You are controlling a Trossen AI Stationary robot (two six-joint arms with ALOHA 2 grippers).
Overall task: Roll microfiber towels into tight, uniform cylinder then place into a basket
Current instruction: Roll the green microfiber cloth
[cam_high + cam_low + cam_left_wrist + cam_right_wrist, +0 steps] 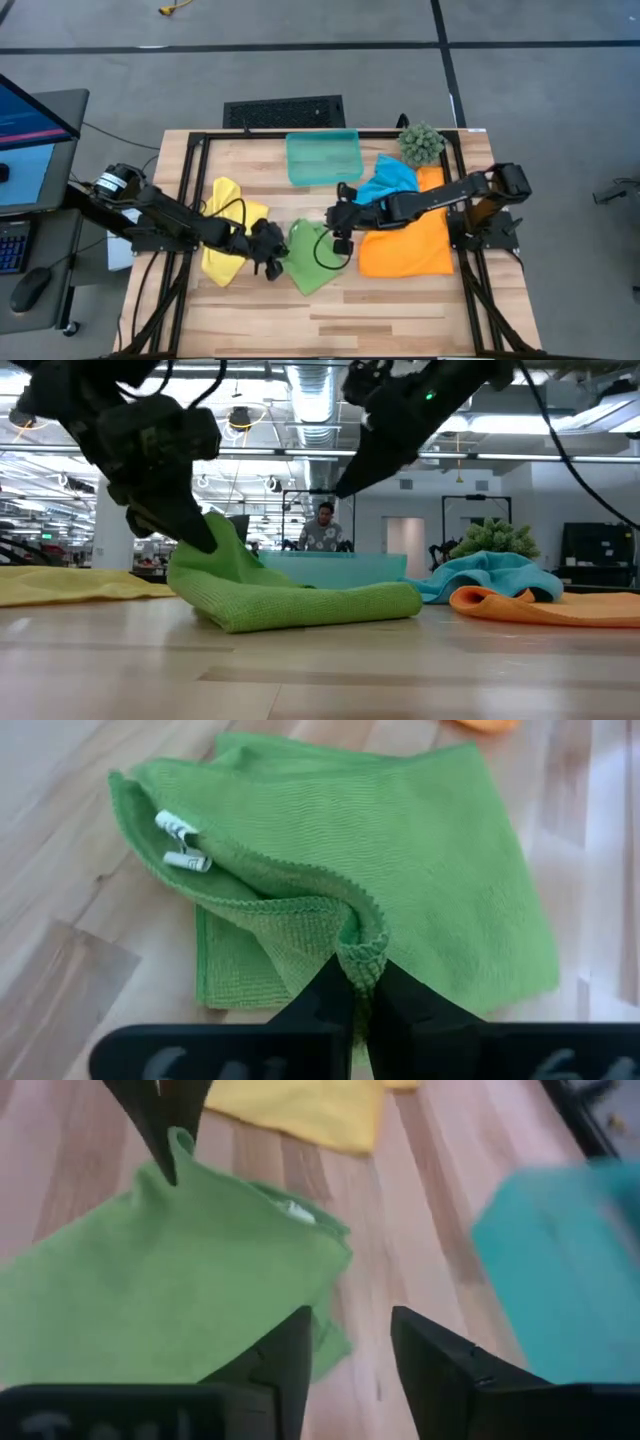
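The bright green towel (pixel 318 262) lies at the table's middle near the front, partly folded over itself. My left gripper (pixel 272 260) is shut on its left edge, which is raised in the low view (pixel 215 535). My right gripper (pixel 350 1345) hovers open above the towel's far right part (pixel 338 238), touching nothing. The yellow towel (pixel 228 240) lies flat on the left under my left arm. The blue towel (pixel 390 180) sits bunched on the orange towel (pixel 405 248) at the right. The teal basket (pixel 323 157) stands at the far middle. My left gripper pinches a bunched fold of the green towel's hemmed edge (pixel 362 958) between its two fingers. The fingers come slanting down from the table's left. The held edge is lifted off the table, and the rest of the towel (pixel 310 605) lies slack on the wood.
A spiky green plant ball (pixel 421 143) stands at the far right corner beside the basket. A black frame (pixel 190 160) runs along the table's edges. Bare wood (pixel 330 320) shows along the near edge. A person (pixel 324 528) stands in the room behind the table.
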